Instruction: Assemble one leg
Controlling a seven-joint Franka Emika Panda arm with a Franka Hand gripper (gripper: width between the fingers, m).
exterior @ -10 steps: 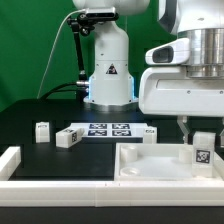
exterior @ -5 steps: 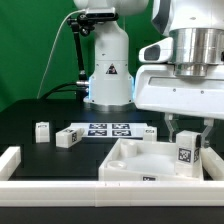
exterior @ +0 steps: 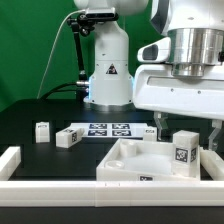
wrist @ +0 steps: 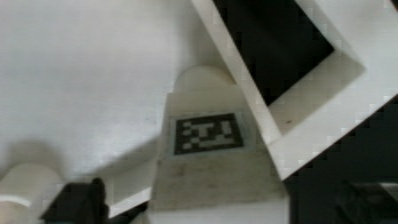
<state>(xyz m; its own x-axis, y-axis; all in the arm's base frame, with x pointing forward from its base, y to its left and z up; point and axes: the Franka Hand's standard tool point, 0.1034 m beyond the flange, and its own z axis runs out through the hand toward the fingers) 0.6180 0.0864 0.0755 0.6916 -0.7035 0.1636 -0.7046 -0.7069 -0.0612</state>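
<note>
A: We have the leg (exterior: 184,151) released from the fingers (exterior: 159,128), standing on the panel (exterior: 125,160).

B: Seating's left; three spare legs (exterior: 43,131) wait.

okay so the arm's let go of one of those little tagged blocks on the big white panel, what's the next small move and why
Probably grip the leg again at the panel's corner on the exterior view's right. The open tool has let go of the leg, upright in that corner, tag facing the camera, and the wrist view shows the leg standing on the panel's surface, apparently not seated.
</note>
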